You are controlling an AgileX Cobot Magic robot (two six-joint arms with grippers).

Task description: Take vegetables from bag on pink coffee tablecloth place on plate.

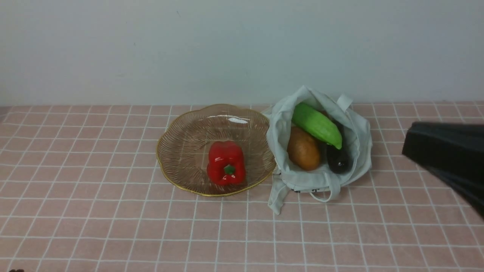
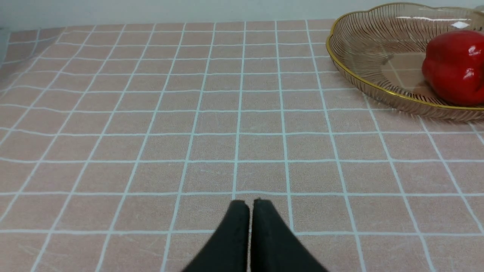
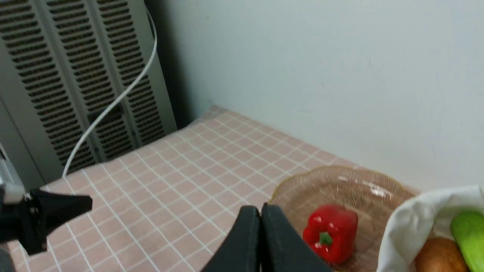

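On the pink coffee tablecloth [image 1: 113, 226] the ribbed amber plate [image 1: 170, 151] holds a red bell pepper [image 1: 226, 163]. Just right of it lies the pale bag [image 1: 321, 181], mouth open, with a green cucumber [image 1: 317, 124], a brown potato [image 1: 303, 148] and a dark eggplant [image 1: 339, 158] inside. My right arm [image 1: 446, 151] hovers to the right of the bag. My right gripper [image 3: 260, 207] is shut and holds nothing. My left gripper [image 2: 250, 202] is shut and empty, low over bare cloth to the left of the plate [image 2: 378, 90].
A plain pale wall runs along the back edge of the table. In the right wrist view a grey louvred panel [image 3: 75, 75] with a white cable [image 3: 124, 90] stands beyond the table's left end, and my left arm's dark tip [image 3: 56, 211] shows there.
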